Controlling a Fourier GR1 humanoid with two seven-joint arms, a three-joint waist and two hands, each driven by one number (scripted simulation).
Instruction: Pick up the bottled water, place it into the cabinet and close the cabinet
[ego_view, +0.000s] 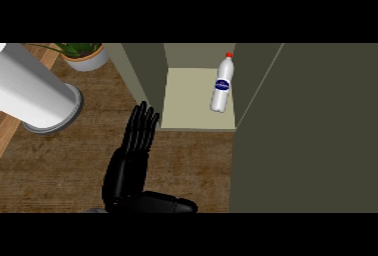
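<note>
Head view. The bottle (222, 85) is inside the cabinet (144, 75), standing on its pale floor (188, 102). It sits toward the right side of the compartment, close to the right wall and about midway between front and back. It is white with a red cap (229, 54) at the top and a blue label (222, 84) round its middle. Nothing is touching it.

The door (310, 125) is open. It shows as a broad dark olive panel filling the right part of the view, with its edge running along the right side of the opening.

The left hand (129, 170) comes in from the lower edge, left of centre, over the wooden table (66, 160). Its fingers (140, 130) are straight and held together, pointing up the view toward the cabinet and holding nothing. The thumb lies out to the right near the lower edge. The fingertips reach the front lower corner of the cabinet's left wall; whether they touch it cannot be told. The hand is well apart from the bottle.

The right hand does not show.

On the table left of the cabinet stands a white cylinder (33, 85) on a grey round base. Behind it, at the upper left, is a plant (80, 48) in a pale pot (87, 62). Both are clear of the hand.
</note>
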